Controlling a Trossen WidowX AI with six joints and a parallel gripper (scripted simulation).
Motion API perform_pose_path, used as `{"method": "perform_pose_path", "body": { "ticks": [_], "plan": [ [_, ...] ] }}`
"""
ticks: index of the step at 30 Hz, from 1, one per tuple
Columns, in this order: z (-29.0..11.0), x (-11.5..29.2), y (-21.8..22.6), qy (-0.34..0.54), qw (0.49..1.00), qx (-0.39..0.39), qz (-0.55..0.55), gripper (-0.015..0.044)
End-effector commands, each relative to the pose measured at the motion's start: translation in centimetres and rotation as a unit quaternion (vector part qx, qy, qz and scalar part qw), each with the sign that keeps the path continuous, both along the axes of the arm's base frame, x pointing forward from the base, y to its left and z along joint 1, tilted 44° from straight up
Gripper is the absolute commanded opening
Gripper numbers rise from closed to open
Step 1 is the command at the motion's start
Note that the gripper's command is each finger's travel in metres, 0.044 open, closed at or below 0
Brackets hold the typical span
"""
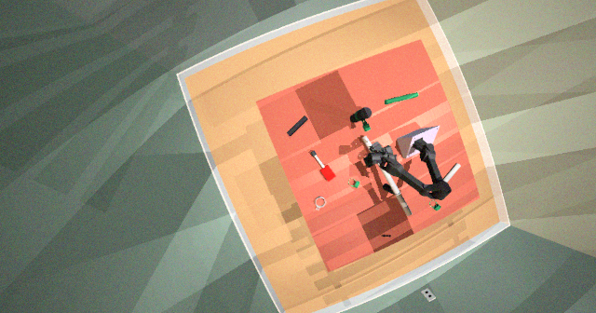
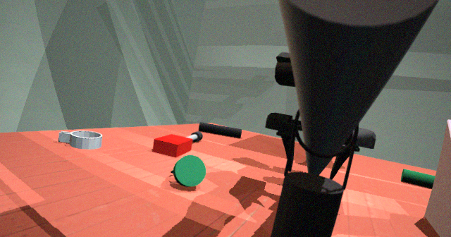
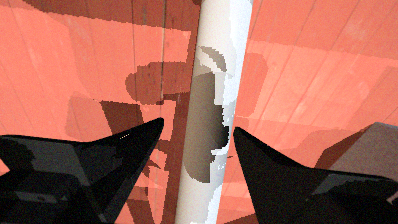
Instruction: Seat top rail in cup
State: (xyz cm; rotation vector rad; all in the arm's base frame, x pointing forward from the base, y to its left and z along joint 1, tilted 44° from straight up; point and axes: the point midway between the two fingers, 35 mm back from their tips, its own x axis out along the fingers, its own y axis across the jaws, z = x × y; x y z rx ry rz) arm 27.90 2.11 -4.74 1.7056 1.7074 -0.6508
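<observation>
The pale rail (image 1: 390, 180) (image 2: 352, 53) (image 3: 220, 30) runs over the small black post (image 2: 306, 209) and through its thin loop (image 2: 325, 156). The big black post (image 1: 363, 114) carries the green rail-end cup (image 1: 366, 126) on the side facing the rail. In the top view a small gap shows between the rail's end and the cup; the exterior view hides this end behind the rail. My gripper (image 1: 378, 156) (image 3: 199, 126) is open, with the rail between its fingers. The right fingertip is close beside the rail, and the left stands farther off; contact cannot be told.
A pale slanted block (image 1: 410, 146) stands by the arm's base. A green bar (image 1: 401, 99), a black bar (image 1: 297, 126) (image 2: 220, 130), a red-headed tool (image 1: 327, 172) (image 2: 173, 145), a grey ring clamp (image 1: 320, 208) (image 2: 86, 140) and a green cap (image 1: 357, 183) (image 2: 190, 171) lie around.
</observation>
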Motion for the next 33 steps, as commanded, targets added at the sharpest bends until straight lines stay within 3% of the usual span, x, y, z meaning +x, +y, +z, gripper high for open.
{"method": "perform_pose_path", "body": {
  "ticks": [1, 3, 16, 21, 33],
  "plan": [
    [-0.1, -0.2, 0.2, 0.004, 1.000, 0.003, -0.002, 0.0256],
    [-0.1, -0.2, 0.2, 0.004, 1.000, 0.003, -0.002, 0.0204],
    [-0.1, -0.2, 0.2, 0.004, 1.000, 0.003, -0.002, 0.0117],
    [0.2, -0.2, -0.2, 0.004, 1.000, 0.003, -0.002, 0.0000],
    [2.3, -0.3, -3.4, 0.002, 0.997, -0.074, -0.008, 0.0000]
  ]
}}
